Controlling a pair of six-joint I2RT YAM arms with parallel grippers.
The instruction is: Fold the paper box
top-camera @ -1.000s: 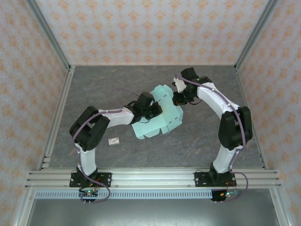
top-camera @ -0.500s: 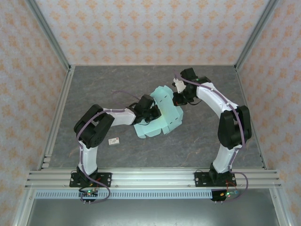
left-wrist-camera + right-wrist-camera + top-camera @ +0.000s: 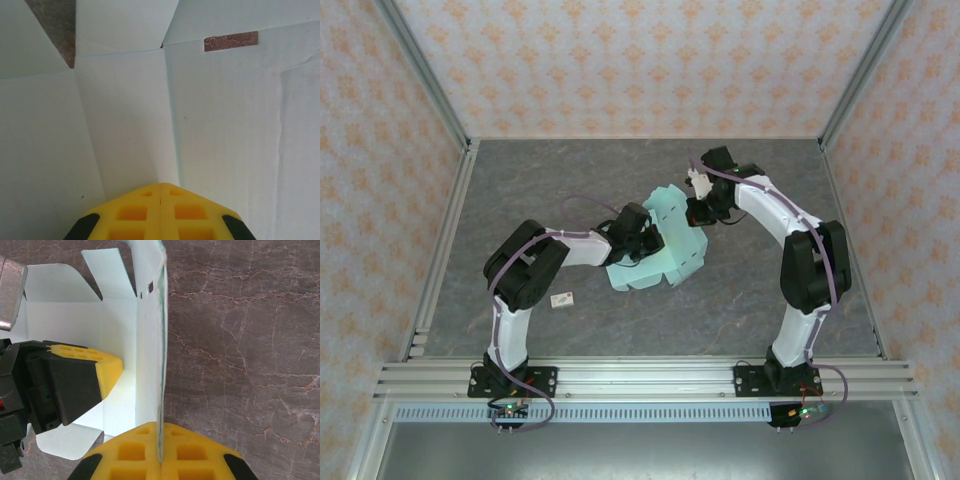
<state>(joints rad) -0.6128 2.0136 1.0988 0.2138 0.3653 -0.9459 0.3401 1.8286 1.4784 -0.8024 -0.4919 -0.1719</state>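
Note:
The paper box (image 3: 672,256) is a pale mint-blue die-cut sheet, partly folded, lying mid-table between the two arms. My right gripper (image 3: 696,212) is shut on one panel's edge; in the right wrist view that panel (image 3: 150,340) stands upright and runs into the closed yellow fingers (image 3: 161,426). My left gripper (image 3: 642,240) is shut with nothing between its fingers, and its tip (image 3: 160,184) presses against the sheet's inner face (image 3: 225,125) beside a crease. The right wrist view shows the left gripper (image 3: 118,366) on the flat part of the sheet.
A tiny white tag (image 3: 561,298) with a reddish mark lies on the dark stone-patterned table (image 3: 740,300), left of the sheet near the left arm. Aluminium frame rails (image 3: 620,375) and patterned walls border the table.
The left arm has swung its elbow rightward and pushed its gripper further into the sheet, whose near-left part has drawn in. The right gripper has kept its hold and barely moved.

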